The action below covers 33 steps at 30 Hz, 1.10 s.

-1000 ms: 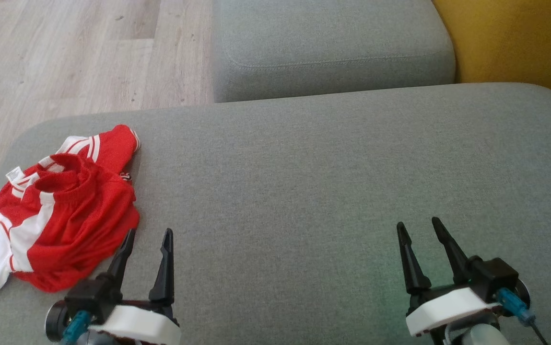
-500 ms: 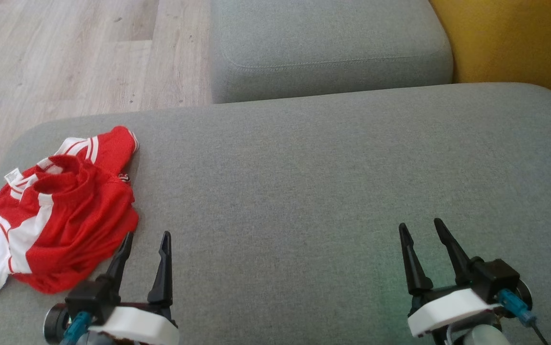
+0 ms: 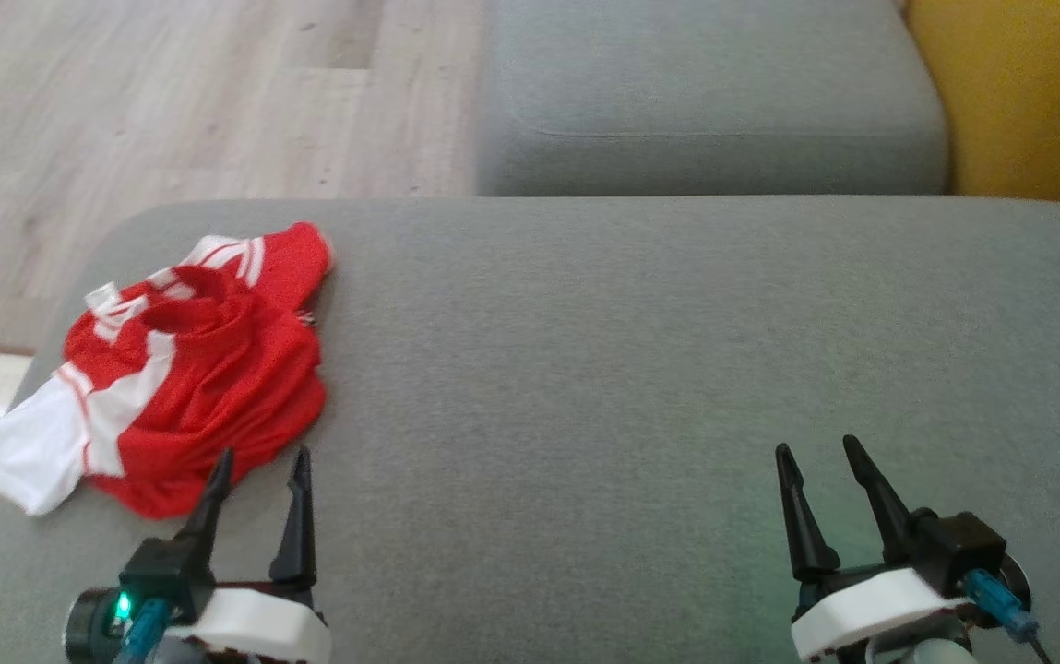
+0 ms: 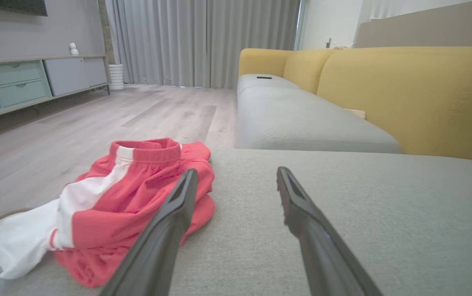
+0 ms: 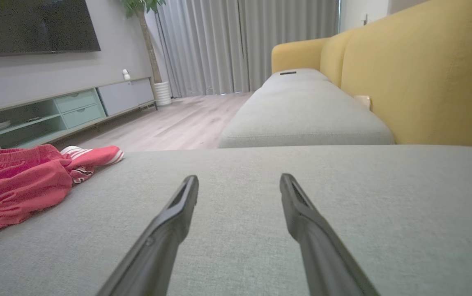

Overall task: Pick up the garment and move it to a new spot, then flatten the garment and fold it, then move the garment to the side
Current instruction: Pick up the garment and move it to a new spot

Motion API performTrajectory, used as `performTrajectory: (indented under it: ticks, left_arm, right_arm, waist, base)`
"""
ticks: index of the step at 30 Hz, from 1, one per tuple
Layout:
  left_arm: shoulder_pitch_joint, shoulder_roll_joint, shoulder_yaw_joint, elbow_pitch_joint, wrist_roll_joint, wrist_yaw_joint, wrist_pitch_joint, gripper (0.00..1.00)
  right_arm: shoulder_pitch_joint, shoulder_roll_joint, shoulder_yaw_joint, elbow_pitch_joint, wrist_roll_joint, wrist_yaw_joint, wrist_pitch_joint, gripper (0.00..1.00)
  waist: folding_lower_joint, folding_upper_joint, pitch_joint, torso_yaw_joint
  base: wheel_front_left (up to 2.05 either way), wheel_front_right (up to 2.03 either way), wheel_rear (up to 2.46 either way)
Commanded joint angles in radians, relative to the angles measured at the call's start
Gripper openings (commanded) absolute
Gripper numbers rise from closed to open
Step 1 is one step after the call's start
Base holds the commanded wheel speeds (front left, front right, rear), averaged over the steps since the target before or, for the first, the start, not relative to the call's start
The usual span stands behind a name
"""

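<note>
On my left, the garment (image 3: 188, 360), red with white panels and stripes, lies crumpled in a heap at the left end of the grey sofa cushion (image 3: 585, 369). One white corner reaches toward the cushion's edge beside the wooden floor (image 3: 124, 111). It is neither lifted nor spread out, so I judge we are at the very first step, the pick-up. Moving, flattening and folding are all ahead.

Just on my side of the heap is my left gripper (image 3: 262, 454). Its fingers are spread wide and hold nothing. From the head camera the outer fingertip overlaps the garment's near hem. The left wrist camera shows that same finger crossing in front of the red cloth, with the other finger over grey cushion. I cannot tell whether the tip touches the fabric.

The broad grey stretch in the middle looks to me like the natural new spot.

On the right, my right gripper (image 3: 817, 445) hangs over the cushion, well apart from the garment, its fingers likewise parted and empty.

Next I would ease the left gripper a little leftward and forward so both fingers straddle a raised fold, then press into the soft cushion and pinch. The cloth looks thin and slick, so a shallow bite may catch only one layer. The heap will probably unroll as it rises.
</note>
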Motion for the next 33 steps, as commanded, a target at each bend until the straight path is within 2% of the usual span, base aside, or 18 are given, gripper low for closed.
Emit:
performTrajectory:
  ticks: [1, 15, 20, 26, 33]
  left_arm:
    - [-0.049, 0.008, 0.038, -0.033, 0.009, 0.006, -0.012, 1.0]
    - [-0.022, 0.029, 0.101, -0.034, 0.072, 0.054, -0.012, 1.0]
    - [-0.01, 0.035, 0.129, -0.036, 0.073, 0.089, -0.012, 1.0]
    - [-0.004, 0.036, 0.145, -0.021, 0.071, 0.104, -0.012, 1.0]
    - [-0.012, 0.04, 0.15, -0.02, 0.071, 0.107, -0.012, 1.0]
  right_arm:
    - [-0.031, -0.006, 0.024, -0.031, 0.004, 0.008, -0.011, 1.0]
    - [-0.02, -0.006, 0.044, -0.02, 0.03, 0.008, -0.011, 1.0]
    - [-0.015, -0.006, 0.05, -0.012, 0.031, 0.008, -0.011, 1.0]
    - [-0.015, -0.006, 0.048, -0.008, 0.024, 0.008, -0.011, 1.0]
    - [-0.01, -0.006, 0.051, -0.004, -0.008, 0.008, -0.011, 1.0]
  waist:
    - [0.0, 0.0, -0.002, 0.029]
    - [0.0, 0.0, -0.007, 0.23]
    - [0.0, 0.0, -0.005, 0.279]
    - [0.0, 0.0, 0.005, 0.31]
    - [0.0, 0.0, 0.027, 0.3]
  base:
    - [0.0, 0.0, 0.0]
    - [0.0, 0.0, 0.0]
    - [0.0, 0.0, 0.0]
    - [0.0, 0.0, 0.0]
    - [0.0, 0.0, 0.0]
